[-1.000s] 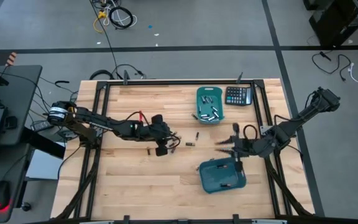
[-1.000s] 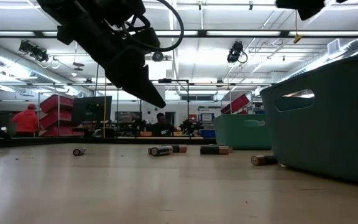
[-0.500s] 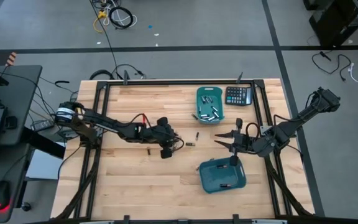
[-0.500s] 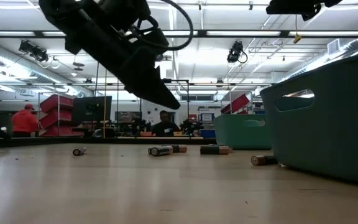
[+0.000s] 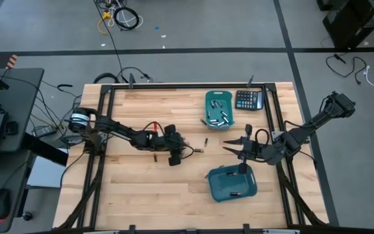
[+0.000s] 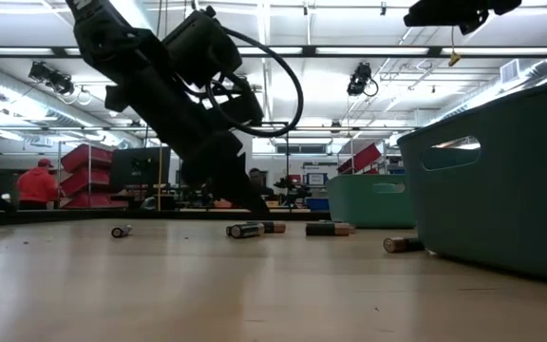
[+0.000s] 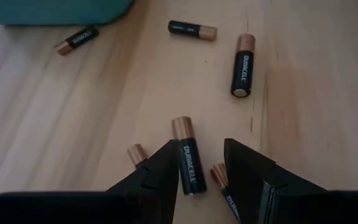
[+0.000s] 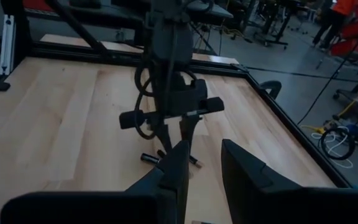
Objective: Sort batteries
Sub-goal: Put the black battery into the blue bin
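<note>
Several black-and-copper batteries lie loose on the wooden table's middle (image 5: 199, 150). My left gripper (image 7: 199, 144) is open and low over a cluster of them. One battery (image 7: 187, 158) lies lengthwise between its fingers, with another at each side (image 7: 138, 154) (image 7: 220, 177). In the low view its tip (image 6: 252, 201) hangs just above the battery (image 6: 245, 229). My right gripper (image 8: 202, 163) is open with nothing in it. It is held high, to the right of the loose batteries (image 5: 232, 146), and points toward the left arm.
One teal bin (image 5: 219, 109) holding silvery batteries stands at the far edge, with a black calculator (image 5: 249, 99) to its right. A second teal bin (image 5: 232, 183) sits near the right front. More batteries lie farther out (image 7: 242, 65) (image 7: 192, 30) (image 7: 76, 39).
My left gripper has come down toward the table and reached a little toward the right edge, ending low over the battery cluster, its fingers just as far apart. My right gripper has swung slightly toward the far edge while its arm stayed in place.
</note>
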